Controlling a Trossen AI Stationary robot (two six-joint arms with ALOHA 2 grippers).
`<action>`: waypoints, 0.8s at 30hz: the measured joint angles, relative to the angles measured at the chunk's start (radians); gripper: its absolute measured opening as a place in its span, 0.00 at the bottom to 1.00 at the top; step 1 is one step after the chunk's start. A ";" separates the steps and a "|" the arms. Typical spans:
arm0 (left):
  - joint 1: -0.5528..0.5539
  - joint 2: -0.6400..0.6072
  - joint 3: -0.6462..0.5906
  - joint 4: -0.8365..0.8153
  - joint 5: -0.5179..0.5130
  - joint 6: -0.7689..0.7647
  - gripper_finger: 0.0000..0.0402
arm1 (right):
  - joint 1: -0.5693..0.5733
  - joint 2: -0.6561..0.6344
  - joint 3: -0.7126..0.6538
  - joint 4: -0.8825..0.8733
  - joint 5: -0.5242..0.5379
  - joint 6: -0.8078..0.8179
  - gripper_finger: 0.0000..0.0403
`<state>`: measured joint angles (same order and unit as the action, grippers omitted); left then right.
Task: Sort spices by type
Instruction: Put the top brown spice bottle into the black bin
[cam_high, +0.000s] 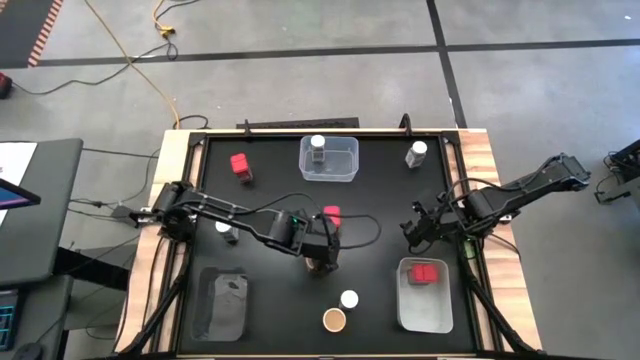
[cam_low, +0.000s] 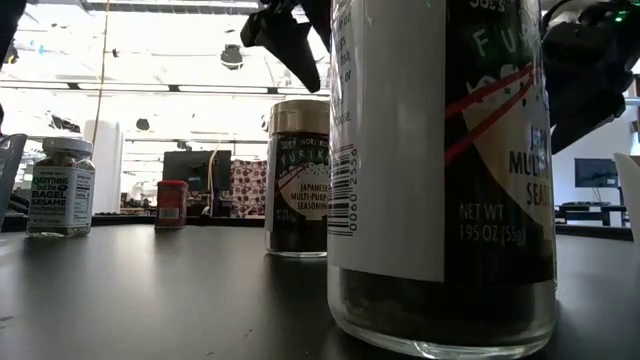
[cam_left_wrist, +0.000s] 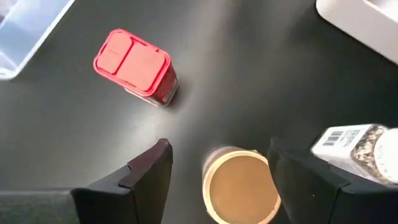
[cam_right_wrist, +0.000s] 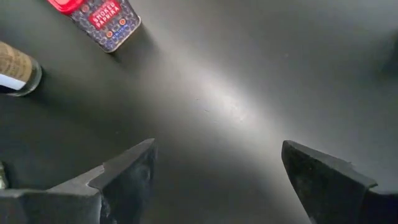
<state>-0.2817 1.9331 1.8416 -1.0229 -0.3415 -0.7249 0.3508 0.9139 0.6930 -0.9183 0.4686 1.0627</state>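
A tan-lid jar (cam_left_wrist: 239, 190) stands upright on the black table (cam_high: 380, 190), also in the low view (cam_low: 298, 175). My left gripper (cam_left_wrist: 219, 147) hovers over it, open, a finger on either side of the lid, tips well above the lid's top (cam_low: 300, 104). Beside it stand a red box (cam_left_wrist: 134, 65) and a white-lid jar (cam_left_wrist: 357, 146). A second tan-lid jar (cam_high: 334, 320) stands near the front edge. My right gripper (cam_right_wrist: 217, 168) is open over bare table at the right (cam_high: 415, 232).
A clear bin (cam_high: 328, 160) at the back holds a white-lid jar (cam_high: 317, 146). A white bin (cam_high: 425, 300) holds a red box (cam_high: 428, 272). Another clear bin (cam_high: 220, 300) sits front left. Loose are a red box (cam_high: 240, 165) and white-lid jars (cam_high: 416, 153), (cam_high: 228, 232).
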 joint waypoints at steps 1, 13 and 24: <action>0.000 0.000 0.000 0.000 0.002 0.017 0.63 | 0.000 0.000 0.000 -0.001 0.000 -0.001 0.92; -0.008 0.084 -0.001 0.057 0.085 0.105 0.63 | 0.000 0.001 0.000 0.003 0.000 -0.022 0.92; -0.013 0.138 0.000 0.013 0.157 0.095 0.63 | 0.000 0.001 0.000 0.009 0.000 -0.025 0.92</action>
<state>-0.2943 2.0711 1.8412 -1.0096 -0.1849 -0.6299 0.3508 0.9150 0.6930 -0.9096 0.4686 1.0382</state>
